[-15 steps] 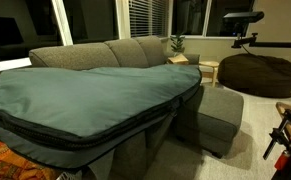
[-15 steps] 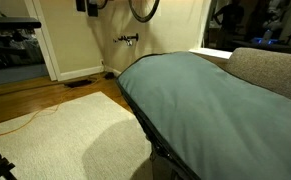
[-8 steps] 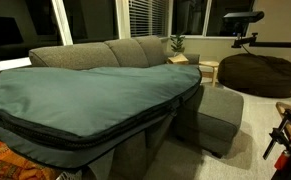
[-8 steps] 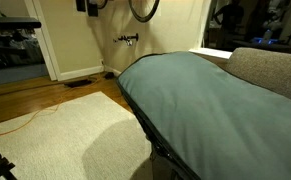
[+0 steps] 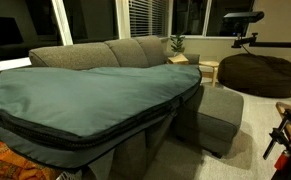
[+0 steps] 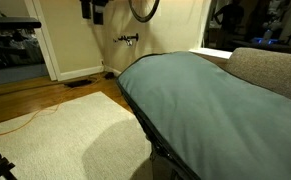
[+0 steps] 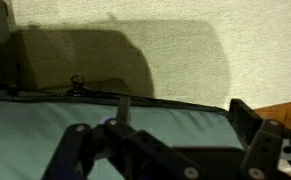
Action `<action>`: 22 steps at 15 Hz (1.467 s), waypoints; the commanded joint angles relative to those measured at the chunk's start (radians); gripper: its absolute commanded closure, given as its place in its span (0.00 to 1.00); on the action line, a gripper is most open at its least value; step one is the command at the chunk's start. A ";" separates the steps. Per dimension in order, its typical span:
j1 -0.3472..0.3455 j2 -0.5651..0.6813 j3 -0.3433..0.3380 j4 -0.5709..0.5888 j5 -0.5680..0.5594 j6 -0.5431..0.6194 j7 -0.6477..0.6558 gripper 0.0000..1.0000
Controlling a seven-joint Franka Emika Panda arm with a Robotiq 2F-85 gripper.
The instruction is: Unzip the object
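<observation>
The object, a very large teal-grey padded bag (image 5: pixel 85 95), lies flat across the grey sofa (image 5: pixel 125 52), with a dark zipper band around its edge. It also shows in an exterior view (image 6: pixel 195 95). In the wrist view the bag (image 7: pixel 45 130) fills the lower part. Its zipper band runs across the middle, and a small zipper pull (image 7: pixel 77 85) sits at the edge on the left. My gripper (image 7: pixel 182 108) hangs open above the bag, near the zipper band and right of the pull, holding nothing. A dark part of it shows at the top of an exterior view (image 6: pixel 93 10).
A grey ottoman (image 5: pixel 220 112) stands by the sofa, with a dark brown beanbag (image 5: pixel 257 72) behind it. A pale rug (image 6: pixel 65 135) lies beside the bag's edge. An orange cable (image 6: pixel 25 122) crosses the wood floor. A white door (image 6: pixel 70 40) is at the back.
The dark gripper part at the top of an exterior view has come down and shifted slightly right. The bag has not moved.
</observation>
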State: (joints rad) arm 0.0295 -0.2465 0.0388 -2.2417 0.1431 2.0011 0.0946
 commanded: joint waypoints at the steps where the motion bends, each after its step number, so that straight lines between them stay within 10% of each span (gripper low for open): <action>1: -0.011 0.034 0.002 0.017 -0.027 0.020 0.033 0.00; 22: -0.093 0.198 -0.086 -0.019 -0.056 0.115 0.109 0.00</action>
State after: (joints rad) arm -0.0548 -0.0528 -0.0335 -2.2368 0.0845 2.0809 0.1827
